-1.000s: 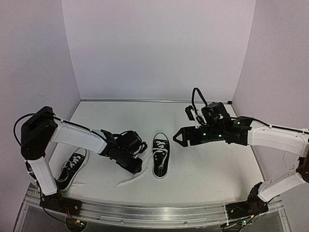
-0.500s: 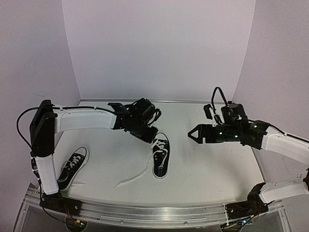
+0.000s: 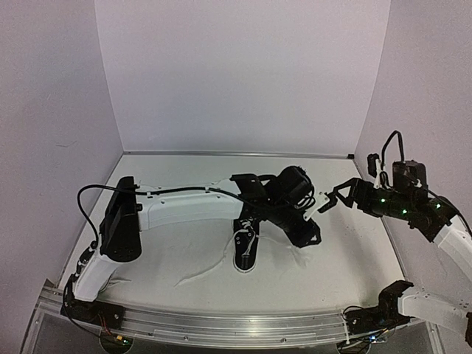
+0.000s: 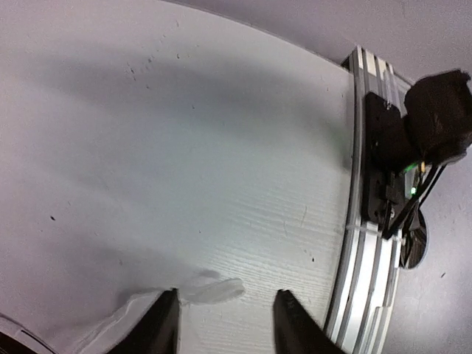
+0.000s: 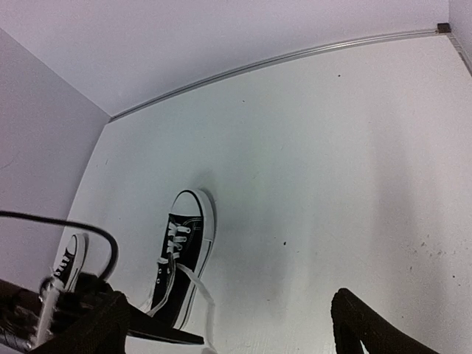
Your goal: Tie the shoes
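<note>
One black sneaker [image 3: 245,249] with white laces stands mid-table, partly under my left arm; it also shows in the right wrist view [image 5: 181,254]. The second sneaker [image 5: 70,259] lies far left and is hidden by my left arm in the top view. My left gripper [image 3: 308,239] is low over the table right of the middle shoe, jaws open. A loose white lace end [image 4: 214,293] lies on the table between its fingers [image 4: 165,324]. Another lace [image 3: 200,273] trails left of the shoe. My right gripper [image 3: 335,198] is wide open and empty, raised to the right.
The metal rail [image 4: 361,221] at the table's near edge and my right arm's base [image 4: 417,140] are close to the left gripper. White walls close in the back and sides. A black cable [image 5: 81,225] loops by the left arm.
My left arm swung from left of the middle shoe, around its far side, to its right. My right arm drew back to the right and rose. The far-left shoe became hidden in the top view.
</note>
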